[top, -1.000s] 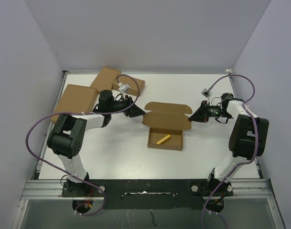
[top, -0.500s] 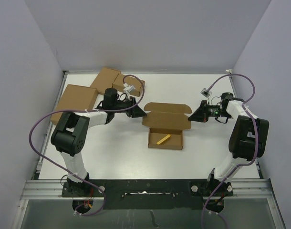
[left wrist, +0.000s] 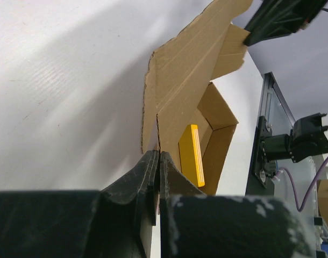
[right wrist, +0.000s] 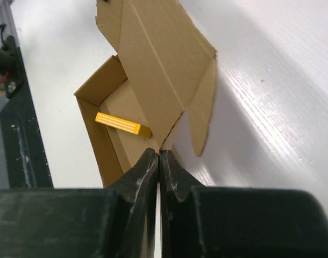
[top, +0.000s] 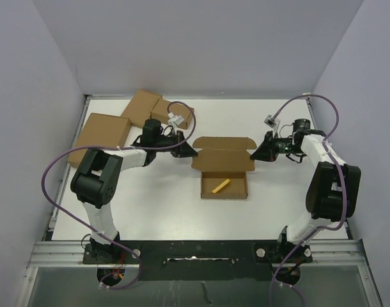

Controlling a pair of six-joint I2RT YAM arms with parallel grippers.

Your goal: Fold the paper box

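while my left gripper (top: 185, 151) and right gripper (top: 257, 153), either side of the paper box (top: 224, 167), pinch tight on the corners of its lid (top: 224, 157), the tray (top: 238, 189) stands formed with a yellow block (top: 219, 186) inside; closing and tucking remain.

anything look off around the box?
Only the yellow bar, which lies diagonally in the open box rather than square to its walls. The lid shows no tears. The left gripper and right gripper pinch its side corners.
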